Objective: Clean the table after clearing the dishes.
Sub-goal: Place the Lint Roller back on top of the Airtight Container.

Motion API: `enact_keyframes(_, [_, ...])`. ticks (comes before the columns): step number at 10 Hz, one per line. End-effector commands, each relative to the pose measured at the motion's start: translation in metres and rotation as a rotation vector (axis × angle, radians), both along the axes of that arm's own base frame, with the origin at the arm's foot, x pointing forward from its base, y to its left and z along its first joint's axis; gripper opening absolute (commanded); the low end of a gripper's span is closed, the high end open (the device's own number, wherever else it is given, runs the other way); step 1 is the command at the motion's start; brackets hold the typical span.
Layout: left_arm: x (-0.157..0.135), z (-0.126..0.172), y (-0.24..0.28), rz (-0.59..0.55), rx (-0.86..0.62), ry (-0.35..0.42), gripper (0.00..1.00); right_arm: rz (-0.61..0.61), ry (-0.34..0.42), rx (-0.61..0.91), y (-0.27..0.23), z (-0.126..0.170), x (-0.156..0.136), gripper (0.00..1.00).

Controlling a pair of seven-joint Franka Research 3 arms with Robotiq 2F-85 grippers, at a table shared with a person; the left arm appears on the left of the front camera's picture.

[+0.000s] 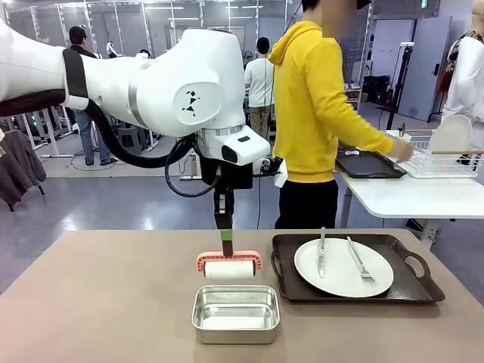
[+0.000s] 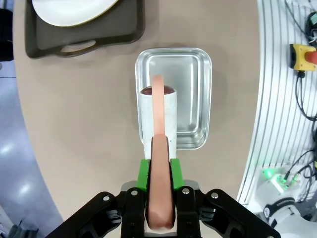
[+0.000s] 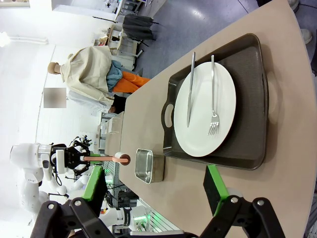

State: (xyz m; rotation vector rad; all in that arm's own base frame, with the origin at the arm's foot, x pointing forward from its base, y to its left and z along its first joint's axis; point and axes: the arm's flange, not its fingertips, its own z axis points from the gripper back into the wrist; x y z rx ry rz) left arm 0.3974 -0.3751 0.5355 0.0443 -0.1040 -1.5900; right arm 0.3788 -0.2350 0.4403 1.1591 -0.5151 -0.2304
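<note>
Left wrist view: the left gripper (image 2: 159, 186) pinches the roller (image 2: 157, 119) by its pink handle at bottom centre, over the steel pan (image 2: 193, 64). Right gripper (image 3: 153, 186) gapes wide, holding nothing. The plate (image 1: 344, 266) with knife (image 1: 321, 253) and fork (image 1: 359, 261) sits on a tray (image 1: 412, 291), lower right on the table (image 1: 98, 302).

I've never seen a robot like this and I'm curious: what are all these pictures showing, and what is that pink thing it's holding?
It is a robot with two white arms at a brown table. One picture looks across the table from between the arms. The other two come from little cameras on each wrist, looking down along that hand.

The left hand is squeezed shut on the pink handle of a white roller, held above a small steel pan. The right hand is open and holds nothing.

Beside the pan sits a black tray with a white plate, a knife and a fork. Behind, a person in yellow works at another table.
</note>
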Motion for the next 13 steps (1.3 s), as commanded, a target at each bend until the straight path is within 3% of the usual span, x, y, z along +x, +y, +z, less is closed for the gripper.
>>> enact_keyframes(1, [0.003,-0.014,-0.004,-0.019,-0.010,0.052,0.21,0.000,-0.006,0.000,0.001,0.002,-0.002,1.00])
enact_keyframes(5, [0.012,-0.051,-0.010,-0.022,-0.040,0.149,0.21,0.000,-0.006,0.000,0.001,0.002,-0.002,1.00])
enact_keyframes(13, [0.039,-0.092,-0.005,-0.088,0.014,0.103,0.21,0.000,-0.006,0.000,0.001,0.002,-0.002,1.00])
